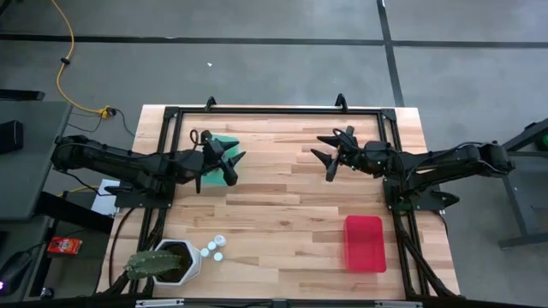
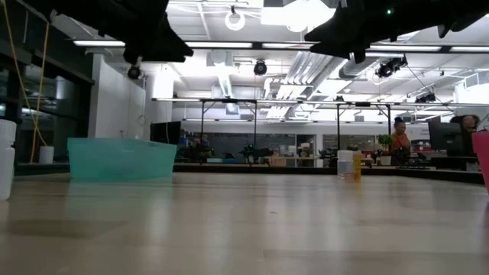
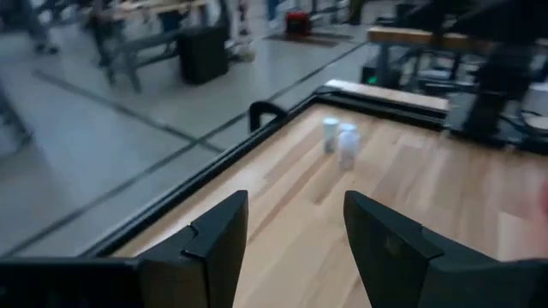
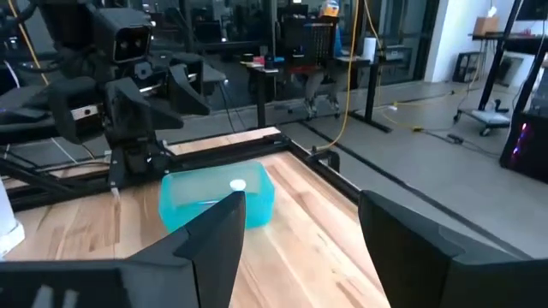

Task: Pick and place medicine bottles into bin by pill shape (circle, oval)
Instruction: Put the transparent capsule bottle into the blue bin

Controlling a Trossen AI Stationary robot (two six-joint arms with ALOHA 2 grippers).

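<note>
We see a table [image 1: 282, 197] of pale wood planks, smooth with a soft sheen, framed by matt black metal rails [image 1: 282, 110]. Beyond the right gripper [image 4: 300, 227], whose dark matt plastic fingers [image 4: 218, 235] stand apart, sits a translucent teal plastic bin [image 4: 214, 201]. The red bin [image 1: 364, 243] looks like glossy plastic; the medicine bottles [image 1: 214, 248] have smooth white caps
</note>
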